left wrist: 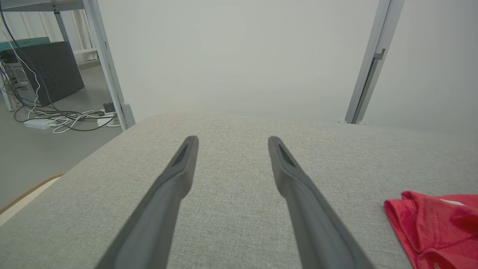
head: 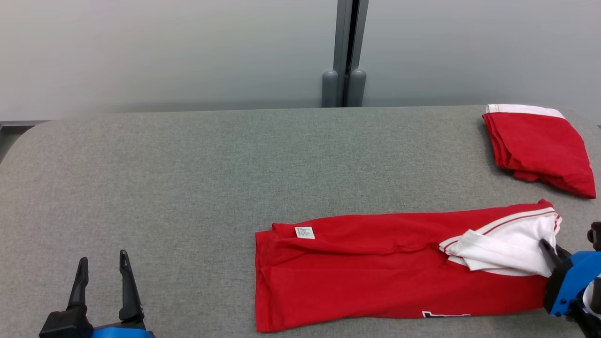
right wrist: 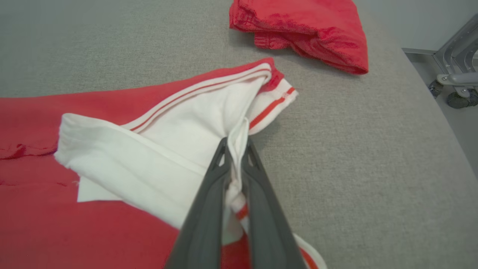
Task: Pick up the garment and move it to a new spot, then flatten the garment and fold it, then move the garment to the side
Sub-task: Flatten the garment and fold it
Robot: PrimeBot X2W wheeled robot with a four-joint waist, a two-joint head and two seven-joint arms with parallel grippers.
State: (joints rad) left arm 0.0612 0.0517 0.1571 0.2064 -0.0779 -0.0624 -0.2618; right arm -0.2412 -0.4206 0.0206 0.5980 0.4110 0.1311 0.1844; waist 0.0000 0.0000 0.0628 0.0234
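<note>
The long red fabric garment (head: 375, 263) has a white sleeve (head: 507, 249) edged with thin red stripes, right at the tips of the dark grey right end effector (right wrist: 236, 144), whose housing is blue. Far to that end effector's left, a small white rectangular label (head: 304, 232) lies on the red. Beyond its tips is a folded red cloth bundle (head: 540, 145) with a white band. The counter (head: 188, 188) is plain grey woven fabric. The left end effector (head: 103, 260) is also dark grey, on a blue base.
</note>
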